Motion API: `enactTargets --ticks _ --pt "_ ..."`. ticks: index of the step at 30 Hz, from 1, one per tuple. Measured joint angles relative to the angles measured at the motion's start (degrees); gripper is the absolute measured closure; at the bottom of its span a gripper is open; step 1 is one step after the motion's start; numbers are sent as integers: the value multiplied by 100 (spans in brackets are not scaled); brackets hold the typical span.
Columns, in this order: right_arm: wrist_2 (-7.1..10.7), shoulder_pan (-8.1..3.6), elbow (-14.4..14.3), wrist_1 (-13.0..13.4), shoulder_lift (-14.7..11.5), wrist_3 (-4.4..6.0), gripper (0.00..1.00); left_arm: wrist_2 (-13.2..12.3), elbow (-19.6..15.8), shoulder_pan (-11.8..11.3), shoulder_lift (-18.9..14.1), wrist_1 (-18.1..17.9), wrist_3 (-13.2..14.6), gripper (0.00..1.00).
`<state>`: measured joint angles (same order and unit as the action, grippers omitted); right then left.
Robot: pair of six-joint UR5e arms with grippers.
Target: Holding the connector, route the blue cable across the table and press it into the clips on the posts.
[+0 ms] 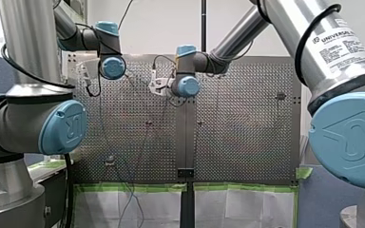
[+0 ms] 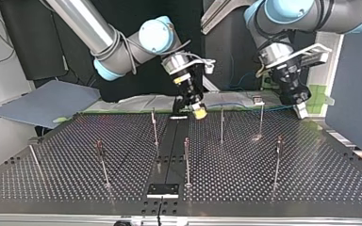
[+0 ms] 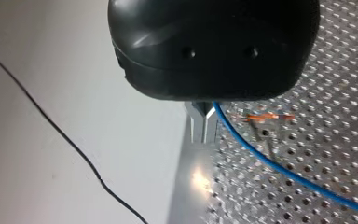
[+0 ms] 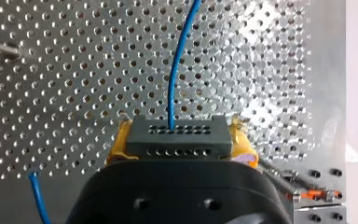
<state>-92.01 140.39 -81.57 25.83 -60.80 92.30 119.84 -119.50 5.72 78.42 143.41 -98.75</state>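
The perforated metal worktop (image 2: 264, 188) fills most of the top view. Thin upright posts (image 2: 186, 162) stand on it, well apart from each other.

The 2 arms come in over its far edge. My right arm (image 2: 113, 42) enters at the top view's left and reaches to about the middle of that edge. My left arm (image 2: 301, 12) enters at the view's right and points down near the far right corner.

My right hand (image 2: 195, 112) (the one with yellow pads) is clenched on the connector (image 4: 177, 135). This is a dark grey block with rows of small holes, and it sits between the pads well above the worktop. My left hand (image 2: 301, 110) is black. Its metal fingers (image 3: 203, 128) are pressed together, and the blue cable comes out right at them, so it is grasping the cable.

The blue cable (image 4: 179, 60) leaves the middle of the connector and runs straight ahead of my right hand over the holes. A second short piece of it shows beside that hand. From my left hand it slopes away over the worktop. In the top view it is only a thin blue line low along the far edge, between the 2 hands.

A small clip (image 2: 258, 99) sits on top of the post nearest my left hand. I cannot tell whether the cable touches it.
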Motion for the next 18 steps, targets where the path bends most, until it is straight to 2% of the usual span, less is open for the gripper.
enactTargets --ticks 6,13,18 --pt "6 57 294 -183 33 0 100 -208 32 -43 123 -35 0 100" --pt "6 79 639 -350 43 0 100 -254 54 -109 410 -104 24 100" --pt "4 81 886 -398 68 9 100 -320 128 -191 459 -213 2 100"
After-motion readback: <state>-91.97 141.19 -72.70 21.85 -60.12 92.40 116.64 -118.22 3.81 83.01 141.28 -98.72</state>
